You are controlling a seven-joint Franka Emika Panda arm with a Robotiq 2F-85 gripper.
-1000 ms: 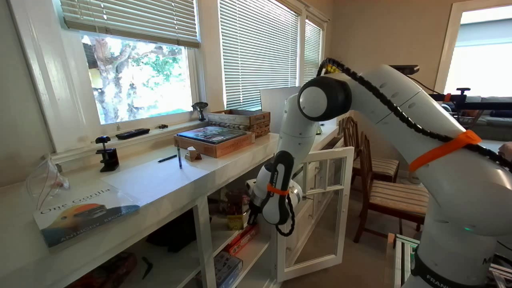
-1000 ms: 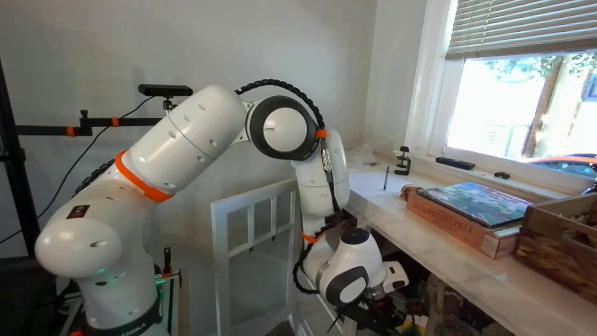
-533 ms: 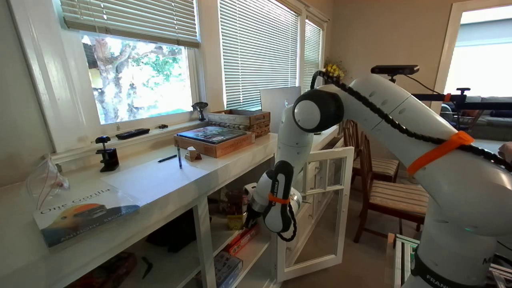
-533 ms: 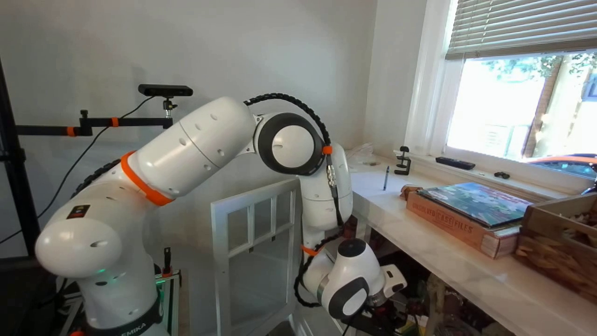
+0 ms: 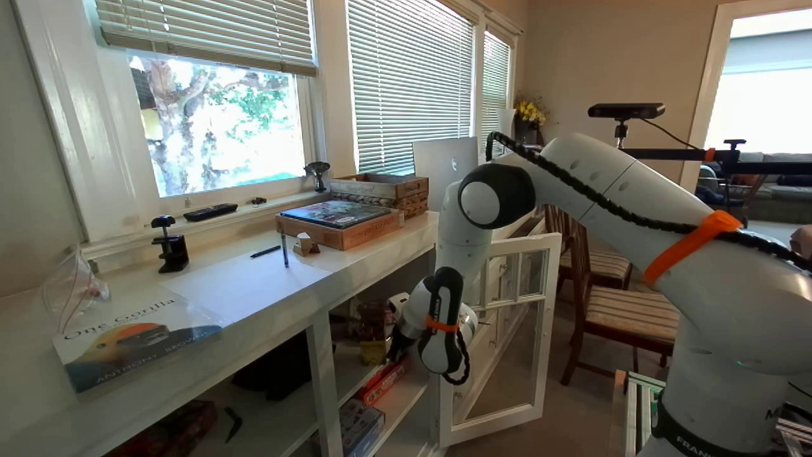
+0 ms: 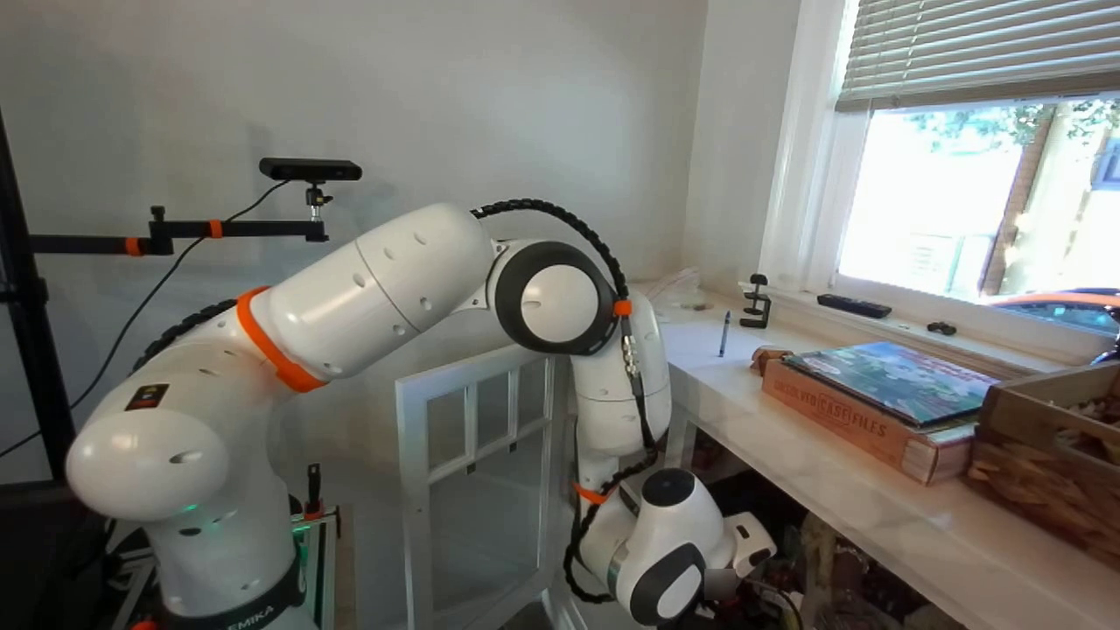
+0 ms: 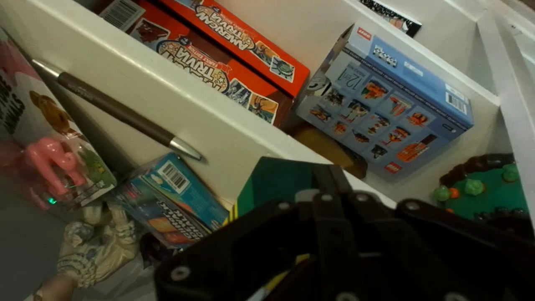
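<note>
In wrist view: pen (image 7: 117, 108) on shelf (image 7: 225, 146) between toy packet (image 7: 46, 121), left, and 2 trivia boxes (image 7: 196, 62), right; Lego box (image 7: 372, 110) farther right; carton (image 7: 276, 184) behind gripper (image 7: 328, 177).

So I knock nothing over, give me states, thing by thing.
Tool: shut
Green box: part hidden, open or shut unclear
Glass-paned door: open
Near blind: partly raised
Middle blind: lowered
Silver screen: upright
Bluish pen: standing upright
Black pen: lying flat
Brown pen: lying flat

Daylight brightens the windows (image 5: 219, 124) and blinds (image 5: 412, 86) beside a beige wall (image 5: 599, 57).
</note>
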